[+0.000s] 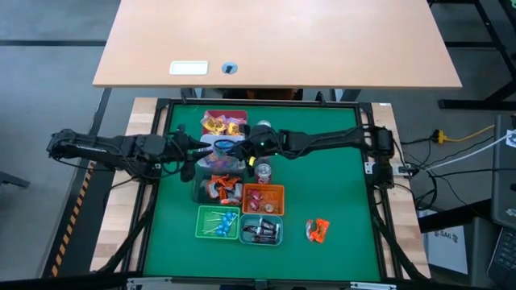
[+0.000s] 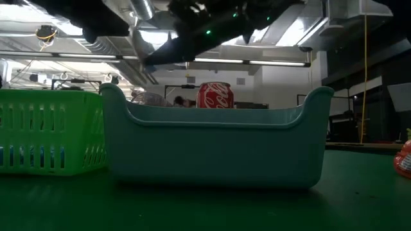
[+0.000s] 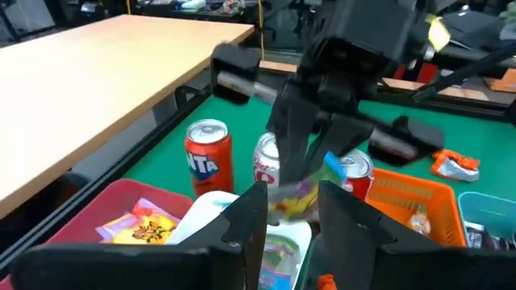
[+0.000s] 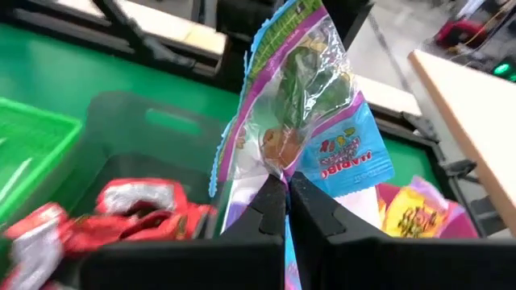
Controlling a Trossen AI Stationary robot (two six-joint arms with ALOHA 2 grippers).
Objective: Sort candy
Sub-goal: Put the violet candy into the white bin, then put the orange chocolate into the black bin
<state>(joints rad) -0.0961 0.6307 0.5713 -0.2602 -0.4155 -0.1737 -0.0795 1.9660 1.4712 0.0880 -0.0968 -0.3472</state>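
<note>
Currently the right gripper [image 4: 286, 193], jaws pressed together on the lower edge of a purple-and-blue candy packet [image 4: 302, 113], holds it at frame centre in the right wrist view. Risk: so thin a pinch could let the slick wrapper slip into the wrong bin. Left gripper [image 3: 292, 211] waits spread, facing the packet, holding nothing.

Coca-Cola script on red can [image 2: 213, 96]; "NTA" on orange can [image 3: 208, 158]; "HARIBO" on candy packet [image 4: 302, 121].
</note>
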